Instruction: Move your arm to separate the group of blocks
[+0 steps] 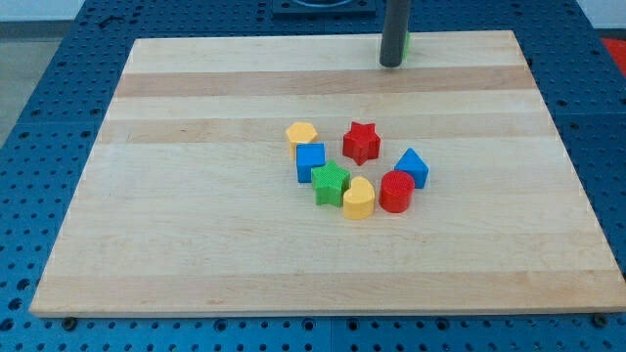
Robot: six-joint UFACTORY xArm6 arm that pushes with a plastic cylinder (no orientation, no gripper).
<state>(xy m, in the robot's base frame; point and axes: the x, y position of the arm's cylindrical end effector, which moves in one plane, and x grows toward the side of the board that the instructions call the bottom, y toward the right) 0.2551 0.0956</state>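
Seven light, rigid plastic blocks cluster mid-worktop (pixel 196 244), probably sliding easily; my tip (pixel 390 65), having no jaws, stands well apart.

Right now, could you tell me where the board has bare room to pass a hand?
The wooden board is bare along the view's left, right and bottom, around the cluster. At centre it is crowded: yellow hexagon, blue cube, green block, yellow heart, red cylinder, blue triangle, red star. My tip stands apart at the top edge.
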